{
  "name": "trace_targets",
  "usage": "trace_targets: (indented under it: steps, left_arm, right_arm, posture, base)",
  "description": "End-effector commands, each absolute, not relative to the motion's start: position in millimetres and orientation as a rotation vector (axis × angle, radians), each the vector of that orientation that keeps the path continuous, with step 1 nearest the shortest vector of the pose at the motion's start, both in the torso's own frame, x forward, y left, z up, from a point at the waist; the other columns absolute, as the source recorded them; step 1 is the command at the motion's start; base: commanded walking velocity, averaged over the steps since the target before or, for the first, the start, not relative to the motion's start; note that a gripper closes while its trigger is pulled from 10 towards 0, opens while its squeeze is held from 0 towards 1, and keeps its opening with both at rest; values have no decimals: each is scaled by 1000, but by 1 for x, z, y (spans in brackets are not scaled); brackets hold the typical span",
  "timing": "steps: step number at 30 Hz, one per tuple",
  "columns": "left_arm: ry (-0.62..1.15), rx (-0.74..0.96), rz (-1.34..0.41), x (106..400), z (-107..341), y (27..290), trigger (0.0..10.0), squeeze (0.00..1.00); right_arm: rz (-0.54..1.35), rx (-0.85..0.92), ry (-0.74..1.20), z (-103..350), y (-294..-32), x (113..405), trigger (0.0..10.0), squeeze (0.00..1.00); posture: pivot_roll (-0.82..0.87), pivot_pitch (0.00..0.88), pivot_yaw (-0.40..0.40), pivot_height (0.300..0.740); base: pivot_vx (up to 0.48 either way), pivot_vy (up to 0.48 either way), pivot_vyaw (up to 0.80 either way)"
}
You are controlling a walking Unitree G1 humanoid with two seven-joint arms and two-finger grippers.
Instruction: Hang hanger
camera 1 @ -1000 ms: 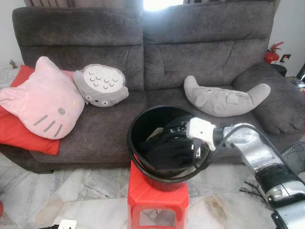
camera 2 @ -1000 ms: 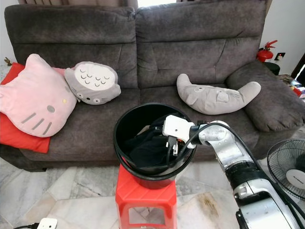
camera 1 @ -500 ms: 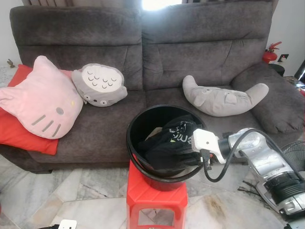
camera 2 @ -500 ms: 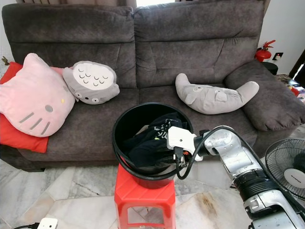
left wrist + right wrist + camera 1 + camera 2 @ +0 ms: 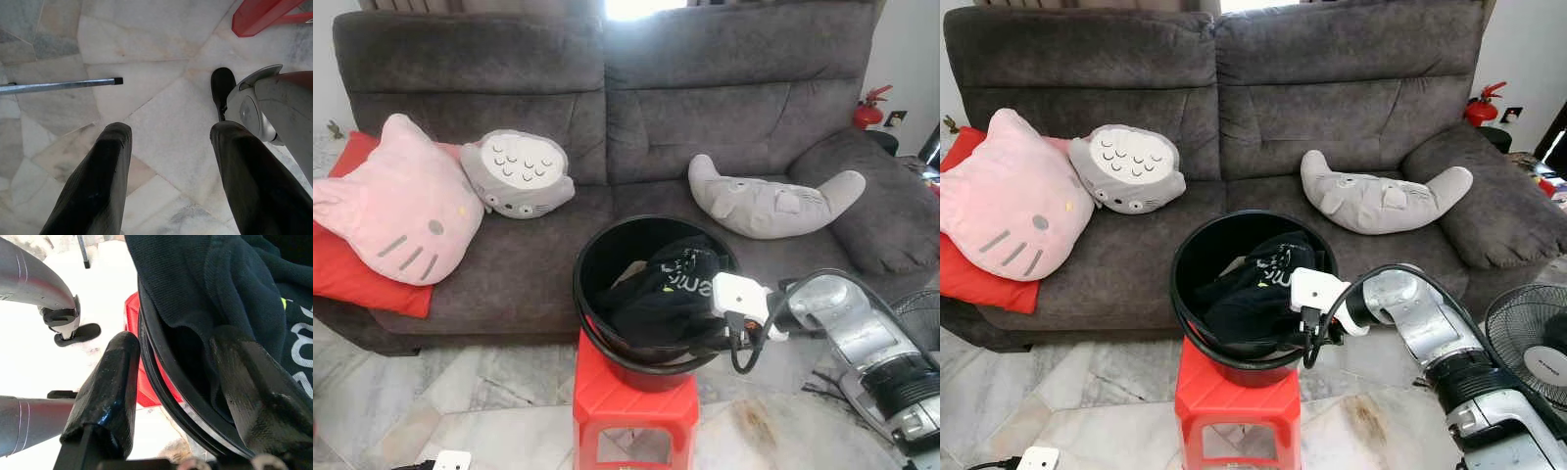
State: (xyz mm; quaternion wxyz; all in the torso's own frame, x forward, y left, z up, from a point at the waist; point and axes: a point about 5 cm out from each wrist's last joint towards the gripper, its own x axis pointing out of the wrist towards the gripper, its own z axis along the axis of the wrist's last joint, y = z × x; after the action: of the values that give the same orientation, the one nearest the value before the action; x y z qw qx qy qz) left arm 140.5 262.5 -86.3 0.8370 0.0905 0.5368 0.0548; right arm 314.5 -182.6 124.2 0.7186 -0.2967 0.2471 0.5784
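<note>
Right wrist view: our right tool (image 5: 171, 382) sits spread astride the black bucket (image 5: 1197, 257) rim, one finger inside against dark clothing (image 5: 1249, 299). Left tool (image 5: 168, 171) spread above floor. Hanger: cannot tell.

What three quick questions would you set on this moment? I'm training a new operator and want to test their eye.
1. True or false: the black bucket stands on the sofa.
2. The bucket holds: A) nothing B) a dark garment C) water.
3. Fill in: the right gripper has one finger on each side of the bucket's ____.
Key: 1 false, it stands on the red stool; 2 B; 3 rim.
</note>
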Motion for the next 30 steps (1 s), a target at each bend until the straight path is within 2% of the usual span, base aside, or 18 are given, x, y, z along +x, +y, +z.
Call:
trace_targets:
  steps: [1,17,25,30]
  left_arm:
    - [1145,181,123,139,-87,263,10000,0]
    - [1145,179,125,138,-87,263,10000,0]
    - [1146,181,126,138,-87,263,10000,0]
    - [1145,183,128,138,-87,263,10000,0]
  right_arm:
    - [1274,-670,548,129,-182,318,10000,0]
    - [1119,-697,505,129,-191,337,10000,0]
    - [1113,-685,475,127,-189,340,10000,0]
    - [1182,-649,473,126,-185,335,10000,0]
  posture:
    - [-102,0,21,719]
    - [-99,0,18,719]
    - [-99,0,18,719]
    - [-97,0,18,719]
  base:
    - [0,0,0]
    - [0,0,0]
    - [0,0,0]
    - [0,0,0]
